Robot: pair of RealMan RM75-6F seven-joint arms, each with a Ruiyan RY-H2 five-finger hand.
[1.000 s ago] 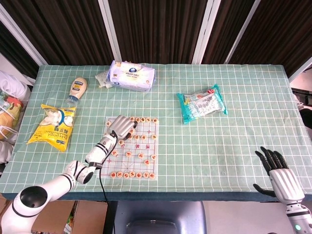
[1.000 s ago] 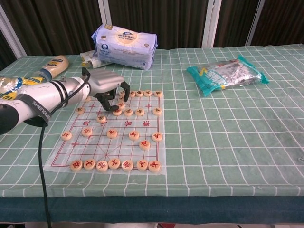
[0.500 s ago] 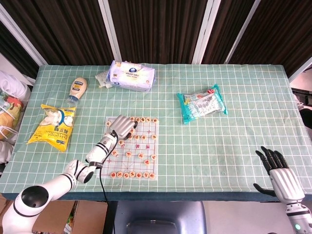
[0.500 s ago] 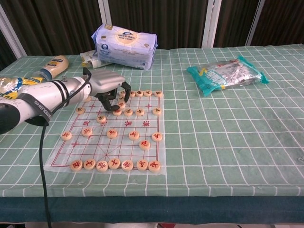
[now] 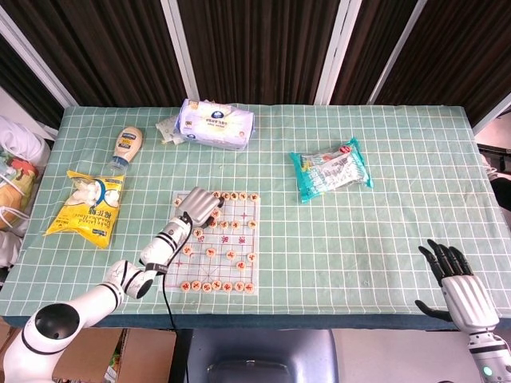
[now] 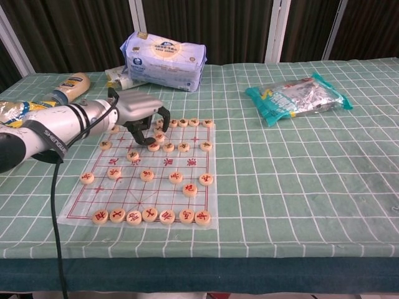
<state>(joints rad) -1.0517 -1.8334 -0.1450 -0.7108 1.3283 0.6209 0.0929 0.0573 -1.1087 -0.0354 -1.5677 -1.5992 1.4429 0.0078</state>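
While my left robot hand (image 6: 142,112) hung over the far left part of the chess board (image 6: 202,163), its fingers curled down around a round chess piece (image 6: 153,146) lying directly beneath the fingertips; I could not tell whether they gripped it. More pieces sat just beside it. My right robot hand (image 5: 459,289) stayed well apart, off the surface's (image 5: 399,223) near right edge, fingers spread and holding nothing.

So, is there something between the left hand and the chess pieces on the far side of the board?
Nothing visible does. The left hand hangs right over the far rows of the board, its fingertips down among the chess pieces there. Whether it already pinches one, I cannot tell.
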